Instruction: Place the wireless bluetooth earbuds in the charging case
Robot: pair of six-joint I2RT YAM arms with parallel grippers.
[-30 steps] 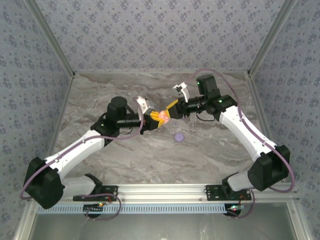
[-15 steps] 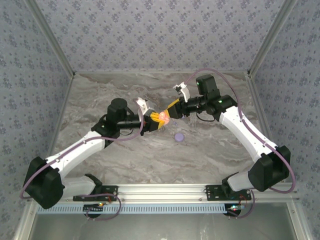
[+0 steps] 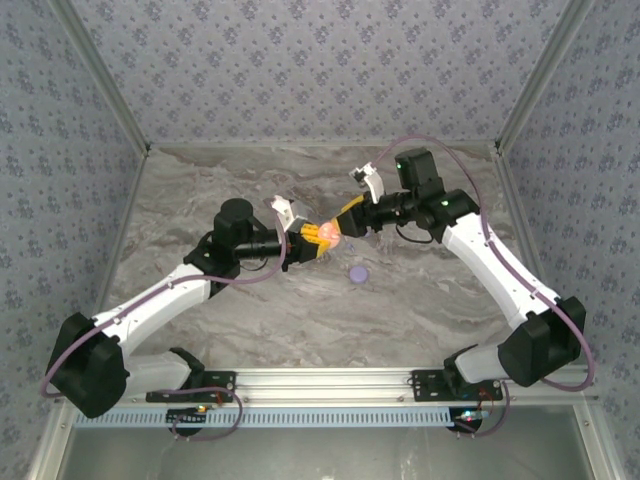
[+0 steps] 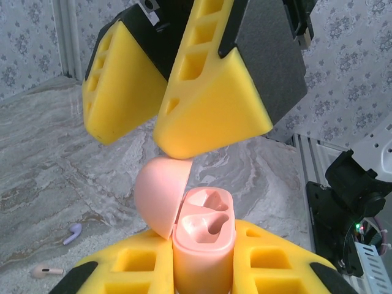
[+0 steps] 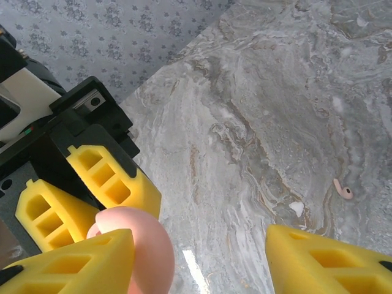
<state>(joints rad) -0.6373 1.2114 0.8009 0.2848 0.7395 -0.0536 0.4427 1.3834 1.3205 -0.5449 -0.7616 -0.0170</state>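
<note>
Progress state, earbud-insertion task. L gripper (image 4: 202, 272) was clenched on the body of the charging case (image 4: 204, 245), holding it upright above the surface (image 3: 420, 300). The hinged lid (image 4: 160, 195) stood open toward 10 o'clock, w/ both moulded sockets exposed and vacant. R gripper (image 4: 150, 138) hung just above the case at 12 o'clock, released, jaws well apart and grasping nothing. One of its yellow fingers (image 4: 202, 104) met or nearly met the lid's top edge; which of the two could not be told.

The wireless bluetooth earbuds lay loose on the surface, well apart from the case. In L wrist view a purple earbud (image 4: 72, 233) and a pale pink earbud (image 4: 48, 270) lay near each other at approx. 8 o'clock of the case. A purple disc (image 3: 358, 272) lay at 5 o'clock of the two grippers in top view.

Judged status: case secured and opened = done. Pick-up, orienting and seating of each matching earbud = left, i.e. task at an early stage; no earbud inserted yet.
</note>
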